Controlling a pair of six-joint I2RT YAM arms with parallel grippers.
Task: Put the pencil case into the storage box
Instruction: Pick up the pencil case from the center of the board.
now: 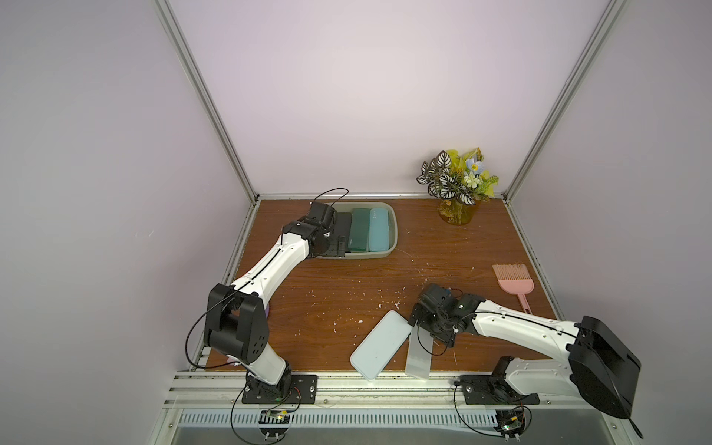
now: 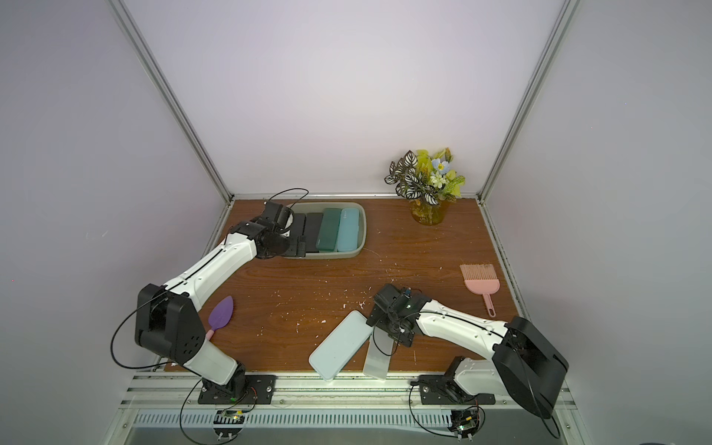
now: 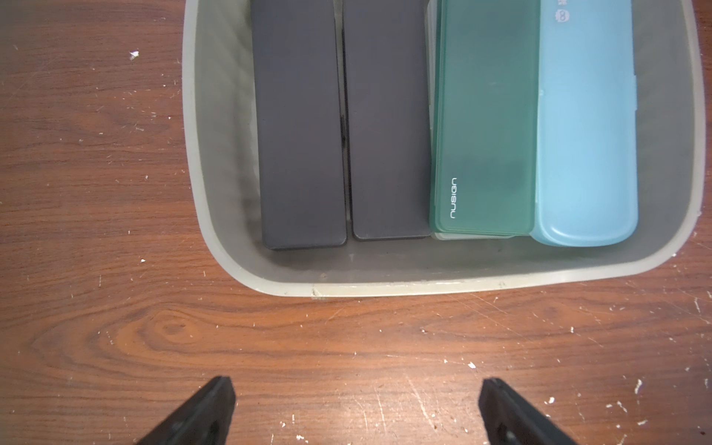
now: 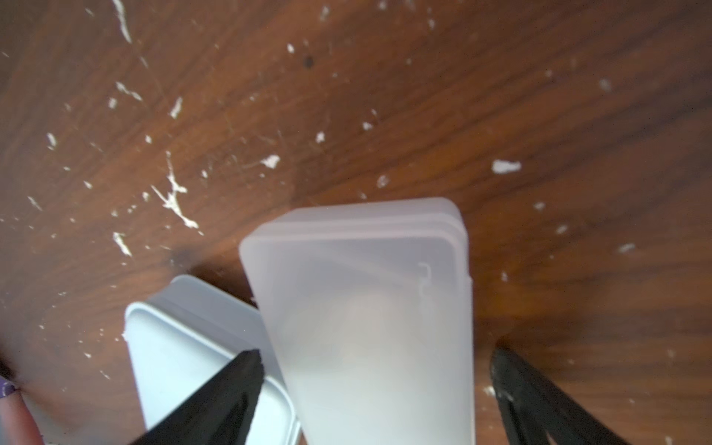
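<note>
We straddle the frosted pencil case [image 1: 418, 360], ungripped.
Our right gripper [image 4: 375, 356] has its jaws wide around it, lower centre in both top views; our left gripper [image 3: 356, 385] gapes beside the storage box [image 1: 393, 231], just left of centre.

Left hand [image 3: 356, 382] spread wide, right hand [image 4: 375, 353] spread wide, arms outstretched

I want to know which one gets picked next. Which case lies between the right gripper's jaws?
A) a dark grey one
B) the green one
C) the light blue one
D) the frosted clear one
D: in the right wrist view the frosted clear case lies inside the open right gripper, with a black jaw on each side of it.
</note>
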